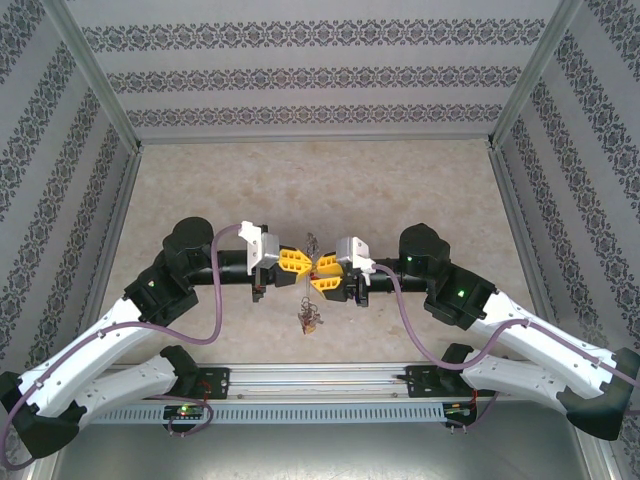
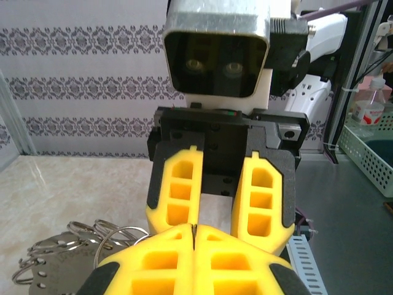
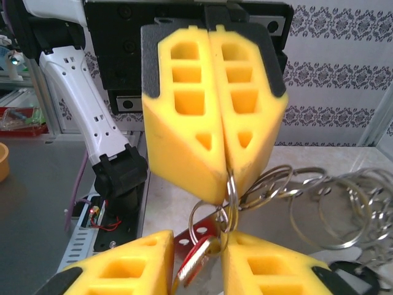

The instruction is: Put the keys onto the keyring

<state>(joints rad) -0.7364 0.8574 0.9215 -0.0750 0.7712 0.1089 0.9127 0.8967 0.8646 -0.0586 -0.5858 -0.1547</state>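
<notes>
Both grippers meet tip to tip above the middle of the table. My left gripper (image 1: 309,263) (image 2: 194,236) is shut, and a grey ring of the keyring (image 3: 231,184) comes out from between its fingers (image 3: 184,141). More thin loops of the keyring (image 3: 319,203) (image 2: 92,236) fan out beside it. A red-tagged key (image 3: 196,261) hangs from a small ring in the gap of my right gripper (image 3: 199,258) (image 1: 319,273), whose jaws stand apart without pinching it. A bunch of keys (image 1: 308,318) dangles below the grippers.
The beige table (image 1: 420,190) is boxed in by patterned walls (image 1: 320,80) on three sides. A metal rail (image 1: 320,380) with both arm bases runs along the near edge. Outside the cell stand a green basket (image 2: 368,153) and a bottle (image 2: 371,104).
</notes>
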